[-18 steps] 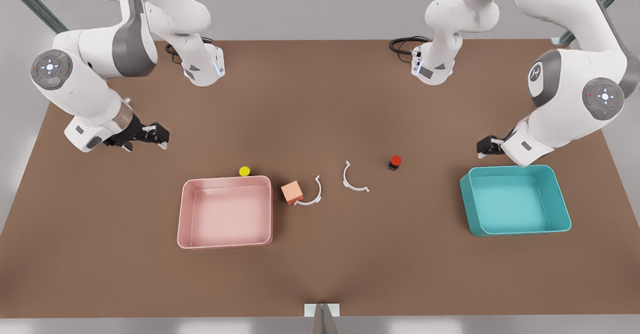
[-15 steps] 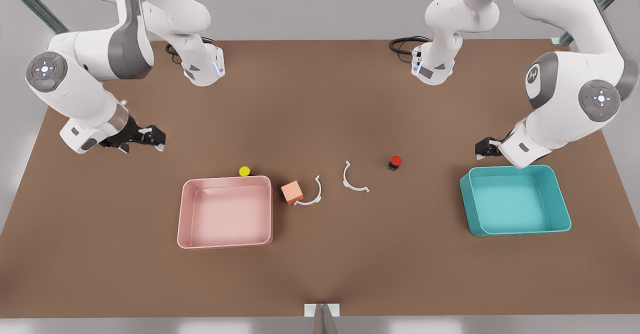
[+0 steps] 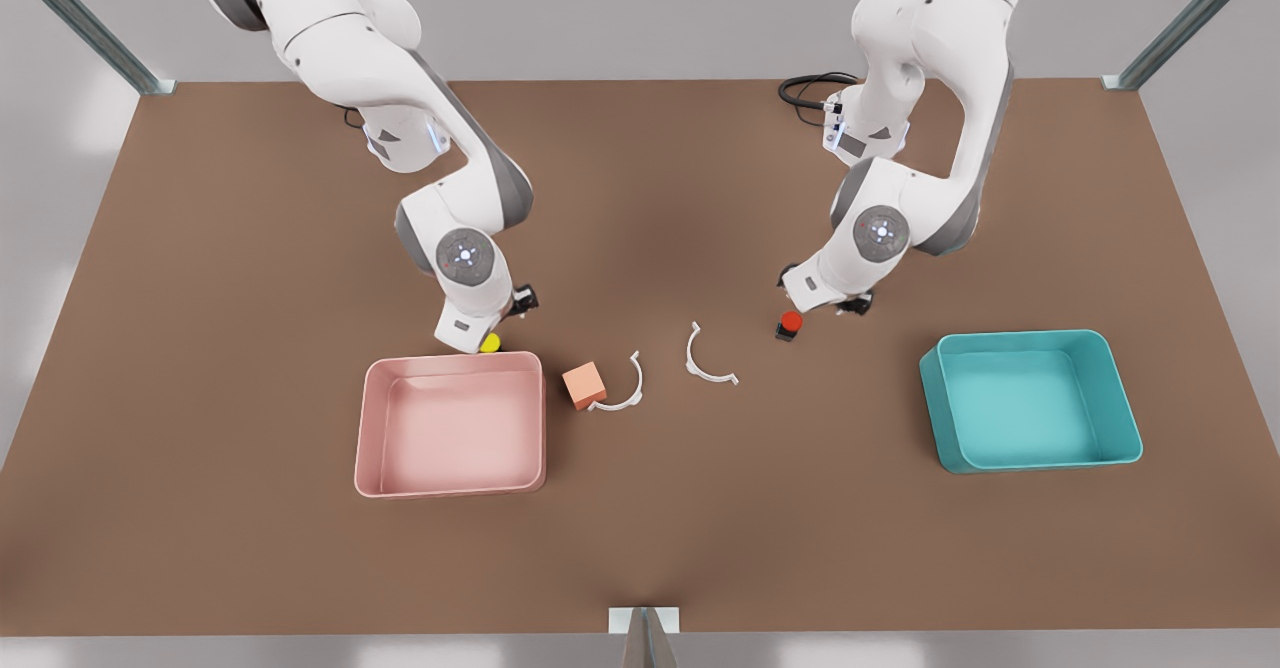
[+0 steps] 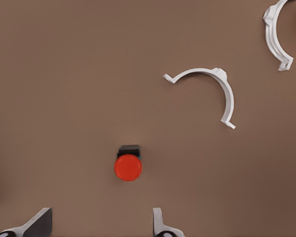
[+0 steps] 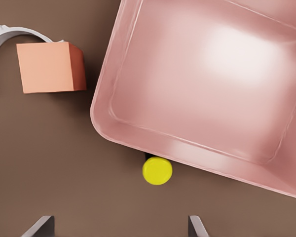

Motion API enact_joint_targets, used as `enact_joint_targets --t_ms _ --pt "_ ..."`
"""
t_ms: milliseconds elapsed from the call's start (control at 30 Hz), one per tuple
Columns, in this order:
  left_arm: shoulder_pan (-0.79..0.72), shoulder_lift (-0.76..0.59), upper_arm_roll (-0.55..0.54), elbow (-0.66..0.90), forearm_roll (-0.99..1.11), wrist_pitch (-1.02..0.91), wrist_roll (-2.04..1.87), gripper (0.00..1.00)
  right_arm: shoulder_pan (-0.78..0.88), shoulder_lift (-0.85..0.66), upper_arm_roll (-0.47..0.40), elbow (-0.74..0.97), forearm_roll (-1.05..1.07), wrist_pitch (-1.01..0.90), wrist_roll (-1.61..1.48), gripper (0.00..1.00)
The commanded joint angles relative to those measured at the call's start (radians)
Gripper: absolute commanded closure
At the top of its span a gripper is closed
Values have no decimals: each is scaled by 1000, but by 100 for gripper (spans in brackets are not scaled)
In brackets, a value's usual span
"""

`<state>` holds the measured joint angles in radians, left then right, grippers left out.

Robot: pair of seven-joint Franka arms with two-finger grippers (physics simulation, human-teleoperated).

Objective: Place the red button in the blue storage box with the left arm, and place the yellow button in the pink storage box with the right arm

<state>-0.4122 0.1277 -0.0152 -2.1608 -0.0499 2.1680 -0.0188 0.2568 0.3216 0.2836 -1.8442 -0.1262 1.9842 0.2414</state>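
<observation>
Brown tabletop (image 3: 250, 368) spreads under both arms, with grey walls beyond its far edge. On the front view's right, the left gripper (image 4: 101, 224) hangs above the red button (image 3: 790, 325); its two fingertips (image 4: 37, 224) stand well apart with nothing between them, and the button sits on the table just off them, untouched. That button lies well apart from the blue storage box (image 3: 1030, 400), which rests near the table's right side. On the front view's left, the right gripper (image 5: 121, 227) is poised over the yellow button (image 3: 489, 343), fingers spread wide and holding nothing. The yellow button stands just against the far wall of the pink storage box (image 3: 452, 424), outside it. Between the two boxes lie a salmon-orange cube (image 3: 584, 385), touching a white curved clip (image 3: 620, 393), and a second white curved clip (image 3: 706, 356) nearer the red button.
</observation>
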Motion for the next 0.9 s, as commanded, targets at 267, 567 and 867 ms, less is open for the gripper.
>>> enact_joint_targets --t_ms 267,567,867 --pt "-31 84 0 -182 -1 466 -90 0 -51 13 -14 -230 34 441 515 0" --pt "-31 208 0 -182 1 539 -90 2 -71 13 -1 -282 91 466 458 0" --pt "-25 207 1 -182 1 539 -90 39 -91 39 -6 -283 91 462 299 0"
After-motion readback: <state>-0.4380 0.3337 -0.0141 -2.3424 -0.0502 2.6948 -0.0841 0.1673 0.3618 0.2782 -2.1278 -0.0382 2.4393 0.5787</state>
